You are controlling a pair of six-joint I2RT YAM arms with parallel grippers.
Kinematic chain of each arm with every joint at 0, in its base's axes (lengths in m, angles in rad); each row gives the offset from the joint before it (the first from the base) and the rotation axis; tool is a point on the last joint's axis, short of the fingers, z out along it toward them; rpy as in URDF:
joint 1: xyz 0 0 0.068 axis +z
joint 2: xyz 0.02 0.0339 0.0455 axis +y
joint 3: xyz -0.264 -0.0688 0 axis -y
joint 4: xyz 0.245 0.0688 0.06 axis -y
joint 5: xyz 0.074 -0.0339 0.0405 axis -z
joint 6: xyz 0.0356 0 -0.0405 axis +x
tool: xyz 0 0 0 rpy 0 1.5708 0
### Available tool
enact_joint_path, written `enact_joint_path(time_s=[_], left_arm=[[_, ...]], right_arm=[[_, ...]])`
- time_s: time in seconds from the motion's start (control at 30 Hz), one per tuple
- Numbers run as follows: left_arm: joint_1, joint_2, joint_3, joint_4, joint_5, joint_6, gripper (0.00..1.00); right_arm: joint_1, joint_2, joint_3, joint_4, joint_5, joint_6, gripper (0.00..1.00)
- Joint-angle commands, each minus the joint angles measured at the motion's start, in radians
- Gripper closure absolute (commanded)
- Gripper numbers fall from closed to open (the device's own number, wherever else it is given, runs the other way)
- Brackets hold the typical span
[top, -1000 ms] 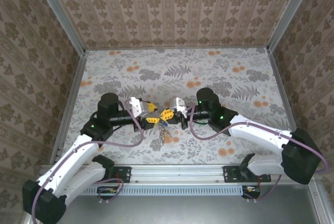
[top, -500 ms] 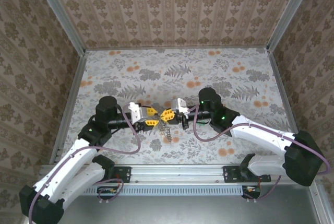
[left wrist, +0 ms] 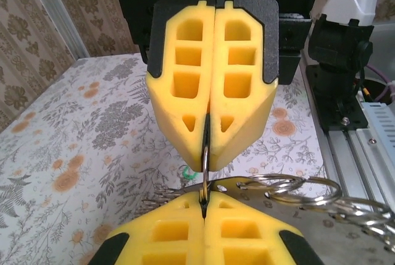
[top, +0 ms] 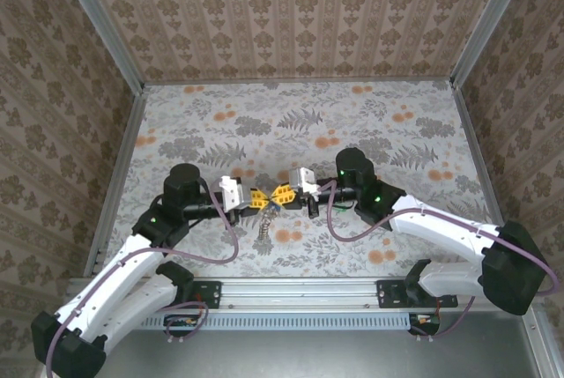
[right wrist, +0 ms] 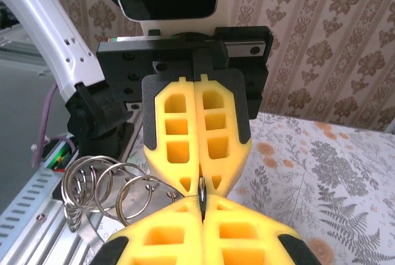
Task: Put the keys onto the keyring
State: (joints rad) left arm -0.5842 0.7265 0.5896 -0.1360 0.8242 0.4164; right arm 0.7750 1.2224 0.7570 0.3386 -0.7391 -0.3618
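Observation:
Both grippers meet tip to tip over the table's middle, each shut on the keyring. In the top view my left gripper faces my right gripper, and the thin keyring is pinched between them. A bunch of silvery rings and keys hangs below it. In the left wrist view my left gripper holds the keyring edge-on, with a toothed key blade, silvery rings and a green bit beside it. In the right wrist view my right gripper clamps the keyring, with silvery rings hanging left.
The floral table spreads out behind the grippers, walled by patterned panels. A metal rail runs along the near edge by the arm bases.
The left gripper has closed in on the right one until their tips touch. The hanging bunch has swung a little to the left.

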Motion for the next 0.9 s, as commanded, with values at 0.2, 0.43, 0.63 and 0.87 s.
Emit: enact_joint_path(time_s=[0.2, 0.43, 0.63, 0.87], left_arm=[[-0.011, -0.011, 0.036, 0.030, -0.057, 0.017, 0.92], [-0.023, -0.003, -0.014, 0.137, -0.044, -0.052, 0.71], [-0.031, 0.020, -0.012, 0.144, -0.036, -0.066, 0.69], [-0.031, 0.027, -0.033, 0.190, -0.070, -0.105, 0.65]], right_arm=[[0.005, -0.056, -0.018, -0.073, 0.032, -0.073, 1.00], [0.007, -0.054, -0.099, 0.241, 0.087, 0.114, 1.00], [0.005, -0.043, -0.116, 0.326, 0.096, 0.168, 1.00], [0.006, -0.040, -0.137, 0.390, 0.098, 0.209, 1.00]])
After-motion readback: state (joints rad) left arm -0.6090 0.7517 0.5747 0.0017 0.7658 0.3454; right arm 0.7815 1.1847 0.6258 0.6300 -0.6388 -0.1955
